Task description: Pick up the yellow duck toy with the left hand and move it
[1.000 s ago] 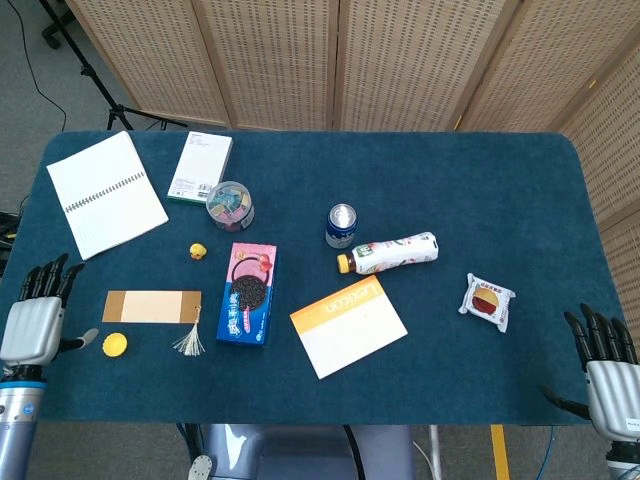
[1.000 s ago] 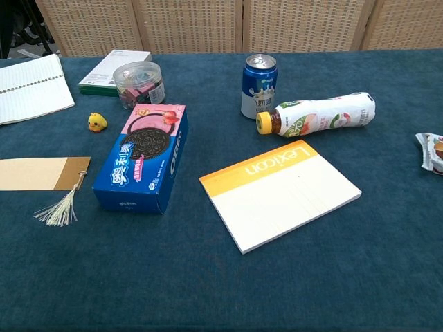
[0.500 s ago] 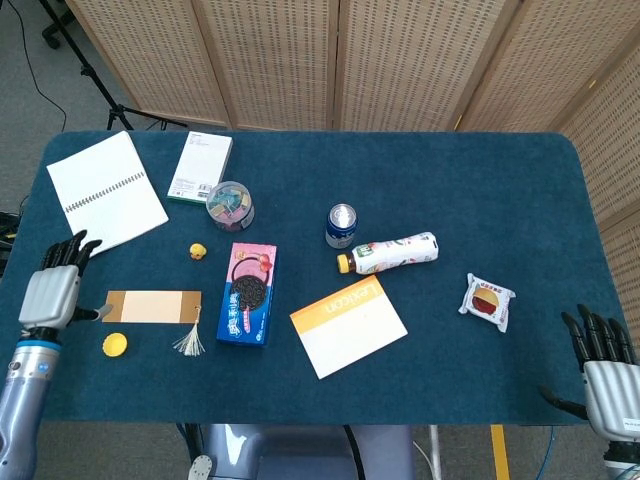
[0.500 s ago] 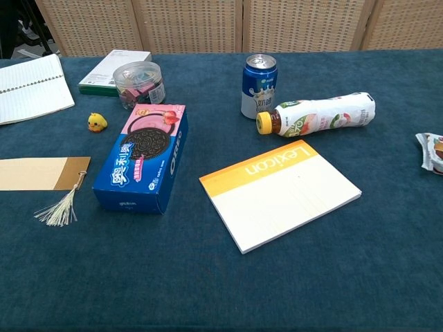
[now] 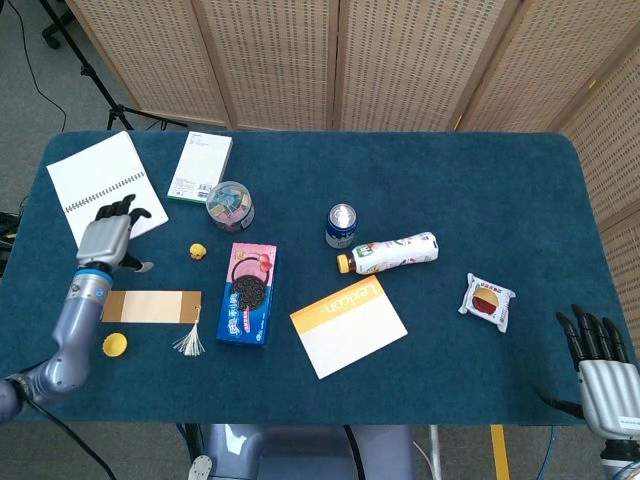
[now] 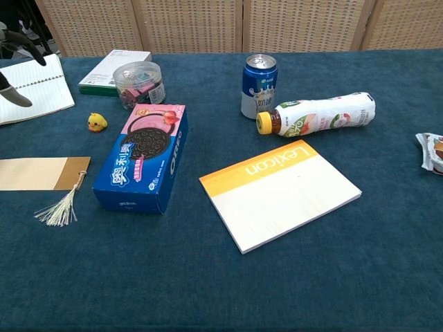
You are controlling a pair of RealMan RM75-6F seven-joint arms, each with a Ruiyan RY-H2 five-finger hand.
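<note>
The yellow duck toy (image 5: 198, 252) is sitting on the blue table (image 5: 480, 190), just left of the far end of the blue cookie box (image 5: 248, 293) and near the clear tub of coloured clips (image 5: 229, 204), which is lying farther back. The left hand (image 5: 108, 238) is hovering to the left of the duck, apart from it, over the near corner of the spiral notebook (image 5: 105, 192), with its fingers spread and holding nothing; in the chest view only dark fingertips (image 6: 21, 43) are showing at the far left edge. The right hand (image 5: 603, 375) is held still above the near right corner of the table, its fingers apart and empty. A brown bookmark with a pale tassel (image 5: 152, 308) is lying left of the cookie box, and a yellow cap (image 5: 115, 345) is sitting nearer still. Toward the middle, a drink can (image 5: 341, 225) is standing beside a bottle lying on its side (image 5: 390, 252), with a Lexicon notepad (image 5: 348, 326) in front of them.
</note>
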